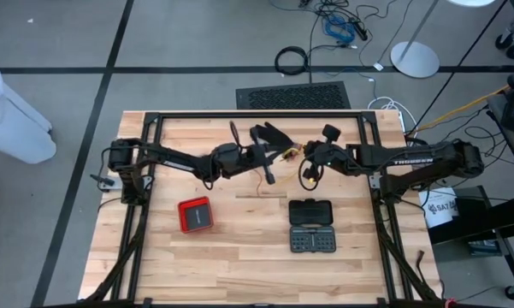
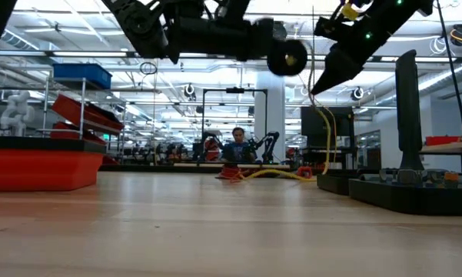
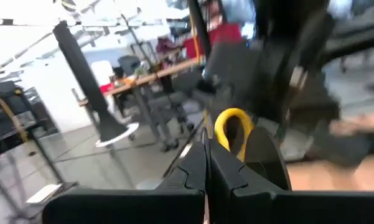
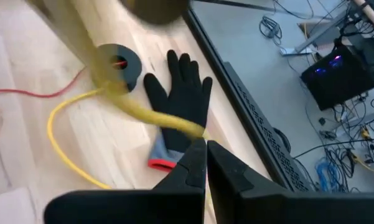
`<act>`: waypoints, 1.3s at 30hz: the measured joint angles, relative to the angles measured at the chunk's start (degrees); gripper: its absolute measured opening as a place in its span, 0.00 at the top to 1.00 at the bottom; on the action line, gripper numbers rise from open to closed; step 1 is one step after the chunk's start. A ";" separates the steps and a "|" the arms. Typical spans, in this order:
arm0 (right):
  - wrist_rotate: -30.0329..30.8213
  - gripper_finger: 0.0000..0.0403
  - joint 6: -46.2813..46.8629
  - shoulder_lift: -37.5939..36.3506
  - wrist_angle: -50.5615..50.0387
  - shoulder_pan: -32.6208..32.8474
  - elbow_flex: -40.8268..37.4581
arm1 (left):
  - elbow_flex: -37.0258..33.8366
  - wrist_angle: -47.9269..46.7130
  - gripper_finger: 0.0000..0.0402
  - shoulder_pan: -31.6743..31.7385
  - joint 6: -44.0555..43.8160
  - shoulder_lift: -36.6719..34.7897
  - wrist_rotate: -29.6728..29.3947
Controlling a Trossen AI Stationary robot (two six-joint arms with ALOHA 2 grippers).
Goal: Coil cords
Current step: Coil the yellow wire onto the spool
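Wooden table (image 1: 239,265) under a big open lab, desks and a seated person far off in the low view. Both arms are up over the middle of the table, meeting near its far half. Left gripper (image 3: 206,163) has its fingers pressed together, tips touching, with a yellow cord (image 3: 231,127) looping just beyond them; whether it is pinched there, can't tell. Right gripper (image 4: 206,160) is likewise closed tight, and the same yellow cord (image 4: 68,149) runs blurred across its view and curls over the wood below. Down there, a small round black bundle (image 4: 117,66) lies flat on the table with a thin red tail (image 4: 25,93) trailing away from it. Just beside the bundle, a black glove (image 4: 179,93) lies flat, red cuff toward the camera. From above, a red case (image 1: 195,215) sits left of centre and a black bit case (image 1: 313,226) right of centre, both well apart from the grippers.
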 joint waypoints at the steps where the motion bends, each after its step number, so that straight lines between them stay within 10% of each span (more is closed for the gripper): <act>1: -0.03 1.00 -0.24 -0.06 0.35 -0.28 -0.26 | 0.00 0.45 1.00 0.00 -1.16 -0.59 0.87; 14: -4.68 1.00 -7.34 4.80 22.55 -1.55 -3.08 | 0.02 7.53 1.00 3.00 -13.77 -2.37 4.04; 39: -3.41 1.00 -4.50 -13.87 -4.53 -2.55 -3.12 | -1.84 -14.35 1.00 1.40 -6.83 -11.27 8.24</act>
